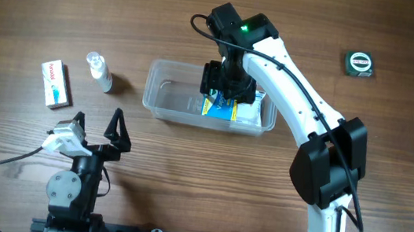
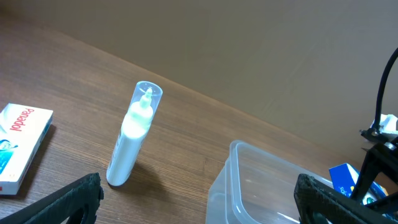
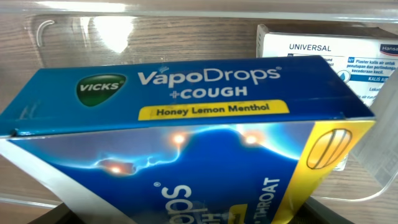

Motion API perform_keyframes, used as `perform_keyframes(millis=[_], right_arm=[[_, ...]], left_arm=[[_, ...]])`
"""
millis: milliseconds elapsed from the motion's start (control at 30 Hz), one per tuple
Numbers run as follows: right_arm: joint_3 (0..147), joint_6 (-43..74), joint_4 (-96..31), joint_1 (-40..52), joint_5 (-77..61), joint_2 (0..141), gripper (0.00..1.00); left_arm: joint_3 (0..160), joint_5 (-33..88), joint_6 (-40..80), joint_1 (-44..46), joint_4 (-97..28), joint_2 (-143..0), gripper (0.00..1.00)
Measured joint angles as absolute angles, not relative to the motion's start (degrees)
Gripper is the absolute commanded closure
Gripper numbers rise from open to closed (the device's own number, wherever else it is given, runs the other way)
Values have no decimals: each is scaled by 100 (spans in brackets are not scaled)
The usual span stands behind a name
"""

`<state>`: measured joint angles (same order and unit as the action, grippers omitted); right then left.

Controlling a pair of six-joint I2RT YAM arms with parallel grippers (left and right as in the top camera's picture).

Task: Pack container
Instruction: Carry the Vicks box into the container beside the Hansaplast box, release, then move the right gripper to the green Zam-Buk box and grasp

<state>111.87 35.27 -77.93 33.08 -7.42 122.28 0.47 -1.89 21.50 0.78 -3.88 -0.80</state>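
Right gripper (image 1: pixel 224 94) jaws pinch Vicks VapoDrops +Cough box (image 3: pixel 186 124) inside container (image 1: pixel 166 75), beside Universal plaster box (image 3: pixel 323 53); container's left half free. Left gripper (image 1: pixel 98 121) jaws spread, near Panadol box (image 1: pixel 55 84).

Soft even light, faint shadows, white glare on the container (image 3: pixel 118 34)

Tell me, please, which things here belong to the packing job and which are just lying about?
Belong to the job:
container
Vicks VapoDrops box, held by the right hand
plaster box, already inside
probably the Panadol box and small bottle, not yet packed

Lying about:
likely the tape measure, set apart from the rest
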Motion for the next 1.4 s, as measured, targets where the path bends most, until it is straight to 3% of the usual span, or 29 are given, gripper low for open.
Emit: perform_keyframes(millis=[900, 1033, 1100, 1233, 1333, 1400], right_arm=[[11192, 3463, -7854, 3308, -744, 12230, 15], [11489, 3454, -8178, 3151, -572, 12223, 6], [11821, 3293, -8490, 2792, -145, 12119, 4], [12103, 2222, -8656, 1184, 521, 11697, 0], [12097, 620, -7937, -320, 552, 11690, 0], [12088, 178, -7371, -945, 539, 11699, 0]], left_arm=[[47, -189, 2150, 78, -388, -80, 0], [47, -189, 2150, 78, -388, -80, 0], [47, -189, 2150, 78, -388, -80, 0], [47, -189, 2150, 78, -388, -80, 0], [47, -189, 2150, 78, -388, -80, 0], [47, -189, 2150, 78, -388, -80, 0]])
